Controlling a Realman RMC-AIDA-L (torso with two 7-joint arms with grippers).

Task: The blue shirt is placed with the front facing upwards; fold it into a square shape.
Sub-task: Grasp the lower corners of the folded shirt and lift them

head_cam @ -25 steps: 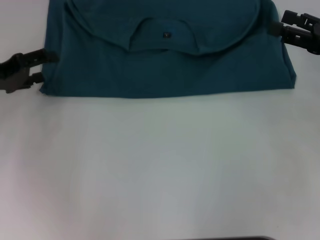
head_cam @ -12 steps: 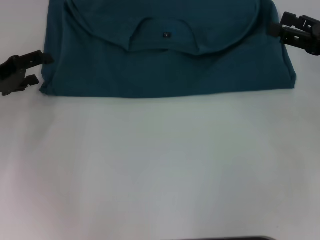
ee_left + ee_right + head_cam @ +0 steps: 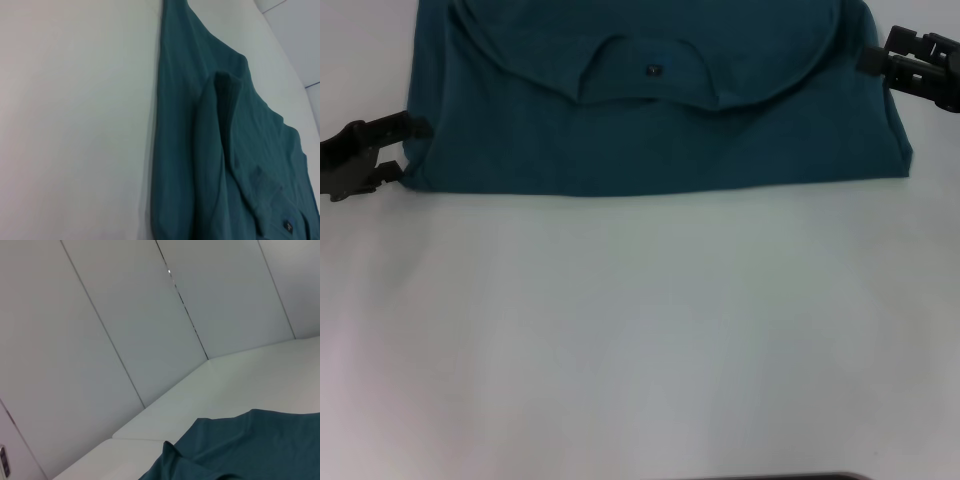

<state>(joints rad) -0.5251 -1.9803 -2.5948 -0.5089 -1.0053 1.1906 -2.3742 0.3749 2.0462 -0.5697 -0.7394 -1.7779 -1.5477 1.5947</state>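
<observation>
Lying across the far part of the white tabletop (image 3: pixel 640 330), the blue shirt (image 3: pixel 650 140) is already doubled into a wide band, collar and small neck label (image 3: pixel 654 70) showing on top. The left gripper (image 3: pixel 382 148) sits at the shirt's left edge near its front corner, jaws parted and holding nothing, probably so it can nip the layered edge for the next fold. The right gripper (image 3: pixel 890 60) waits just beside the right edge, farther back; it is open.
</observation>
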